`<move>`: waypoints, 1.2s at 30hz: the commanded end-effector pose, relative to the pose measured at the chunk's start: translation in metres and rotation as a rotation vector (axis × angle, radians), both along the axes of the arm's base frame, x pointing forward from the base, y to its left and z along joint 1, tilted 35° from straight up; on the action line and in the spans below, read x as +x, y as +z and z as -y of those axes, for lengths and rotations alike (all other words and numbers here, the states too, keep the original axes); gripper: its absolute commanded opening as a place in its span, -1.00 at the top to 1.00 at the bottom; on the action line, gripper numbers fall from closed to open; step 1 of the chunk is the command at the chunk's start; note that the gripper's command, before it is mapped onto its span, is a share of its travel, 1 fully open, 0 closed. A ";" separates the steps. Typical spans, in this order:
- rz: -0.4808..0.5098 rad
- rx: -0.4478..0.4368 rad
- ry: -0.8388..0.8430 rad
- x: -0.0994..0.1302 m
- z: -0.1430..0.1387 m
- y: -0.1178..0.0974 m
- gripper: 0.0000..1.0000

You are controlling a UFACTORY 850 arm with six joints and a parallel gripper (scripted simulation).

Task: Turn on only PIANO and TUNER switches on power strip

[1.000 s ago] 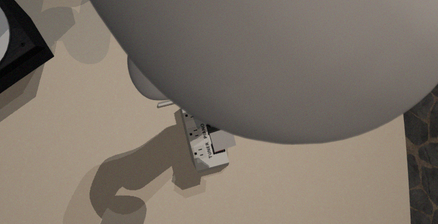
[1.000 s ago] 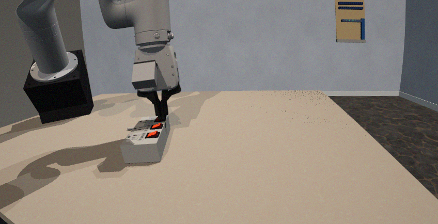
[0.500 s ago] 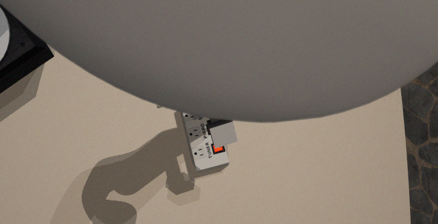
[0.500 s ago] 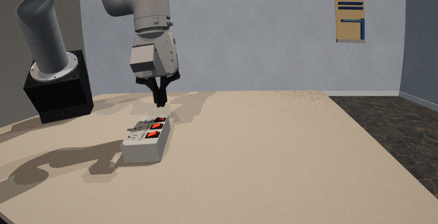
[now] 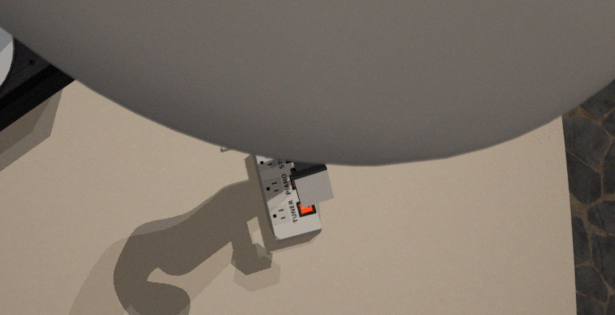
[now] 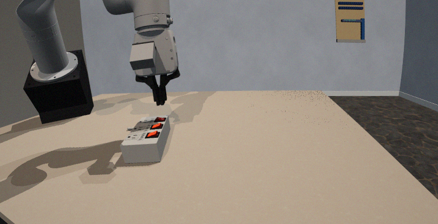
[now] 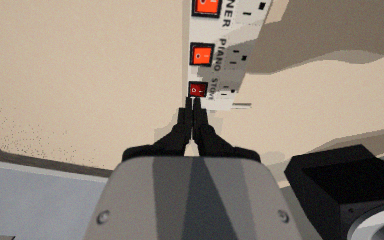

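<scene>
Exterior and wrist views show the closed pincer (image 6: 159,101) hanging above the power strip (image 6: 146,140).

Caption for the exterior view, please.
Shut gripper hovers above power strip; two nearer switches glow bright orange, the far one is darker.
</scene>
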State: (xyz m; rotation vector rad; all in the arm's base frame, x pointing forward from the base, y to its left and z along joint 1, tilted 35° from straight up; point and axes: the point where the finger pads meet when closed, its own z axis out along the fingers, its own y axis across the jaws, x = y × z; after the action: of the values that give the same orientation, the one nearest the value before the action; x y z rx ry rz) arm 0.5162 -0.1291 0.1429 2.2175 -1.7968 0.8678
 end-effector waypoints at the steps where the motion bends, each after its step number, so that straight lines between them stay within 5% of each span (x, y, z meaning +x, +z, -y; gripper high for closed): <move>1: 0.001 0.000 0.000 0.000 0.000 0.001 1.00; 4: 0.001 0.000 0.000 0.000 0.000 0.001 1.00; 5: 0.001 0.000 0.000 0.000 0.000 0.001 -1.00; 19: 0.001 0.000 0.000 -0.013 -0.018 0.032 -1.00; 29: 0.001 0.000 0.000 -0.030 -0.042 0.074 -1.00; 36: 0.001 0.000 0.000 -0.032 -0.046 0.081 -1.00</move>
State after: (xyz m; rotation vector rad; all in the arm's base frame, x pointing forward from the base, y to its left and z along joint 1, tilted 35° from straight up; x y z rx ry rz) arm 0.4863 -0.0868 0.2161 2.2211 -1.7981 0.8783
